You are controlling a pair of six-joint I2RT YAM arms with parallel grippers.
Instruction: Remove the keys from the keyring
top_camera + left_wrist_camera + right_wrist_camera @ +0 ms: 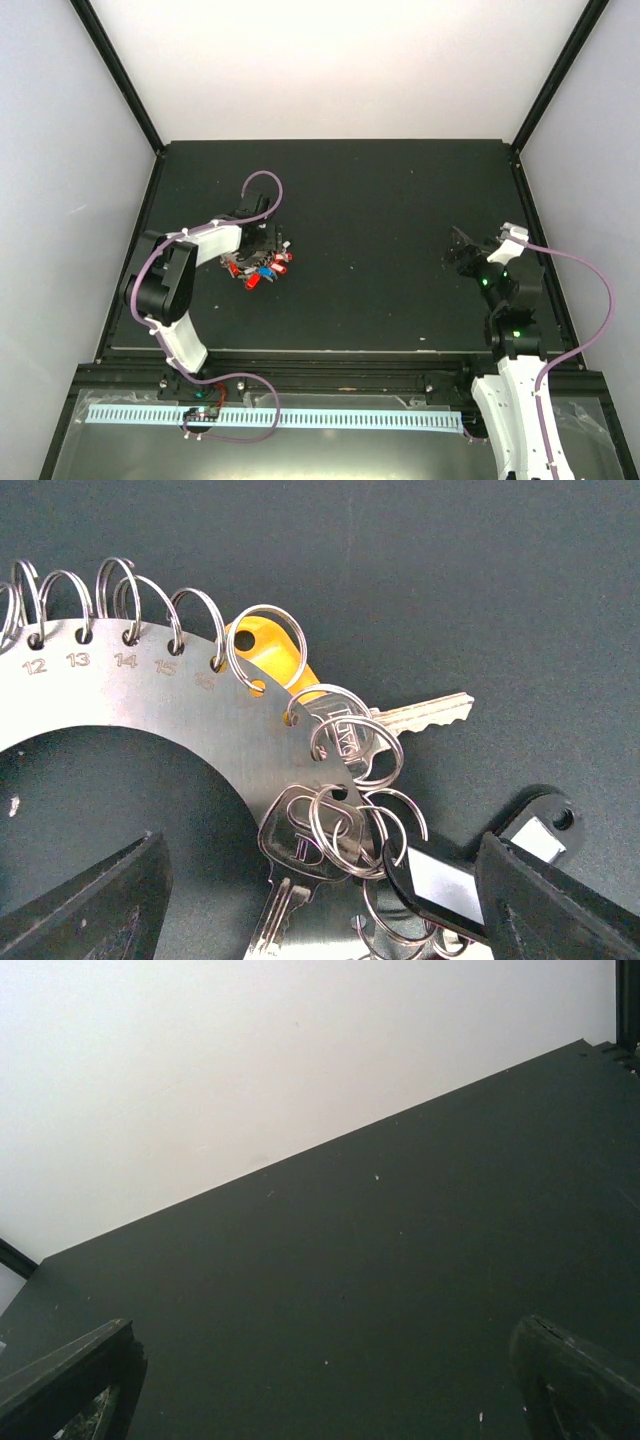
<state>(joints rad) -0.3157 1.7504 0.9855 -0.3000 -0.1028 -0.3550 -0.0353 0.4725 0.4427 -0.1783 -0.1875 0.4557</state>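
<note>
**LEFT WRIST VIEW.** The keyring (pixel 180 705) is showing as a flat silvery arc w/ numbered holes (12 to 15 legible), lying flat on the table (pixel 450 570). Split rings (pixel 350 825) are threading the holes along the keyring's outer edge and carrying the keys (pixel 295 855).
- An orange-headed key (pixel 268 652) is lying just outside the keyring's rim.
- A silver key (pixel 415 716) is lying flat, blade pointing away from the keyring, long axis approx. radial.
- A 2nd silver key is overlapping the keyring, blade pointing back toward the gripper.
- A black tag (pixel 450 880) is lying in the ring tangle beside the keyring.

The left gripper (pixel 322 880) is hovering over the keyring, jaws spread wide, holding nothing.

**TOP VIEW.** The keys are forming a spiky cluster around the keyring, directly under the left gripper. The right gripper (pixel 462 250) is sitting well apart from the keyring, to its right.

**RIGHT WRIST VIEW.** The right gripper's jaws are standing wide w/ only bare table between them. The keyring is not in view.

**STEP IN HAND (judgement).** The left arm is probably lining up a 1st grasp.
- Recommended: pin the keyring flat and work 1 key at a time.
- Start w/ the outward-pointing silver key, since its blade is lying exposed.
- Pinch across the head, not the blade.
- Feed the split ring round along its coil; do not pull straight out.
- Avoid the tangle near the tag.
- Bring the right arm in; 2 grips are likely needed.
</note>
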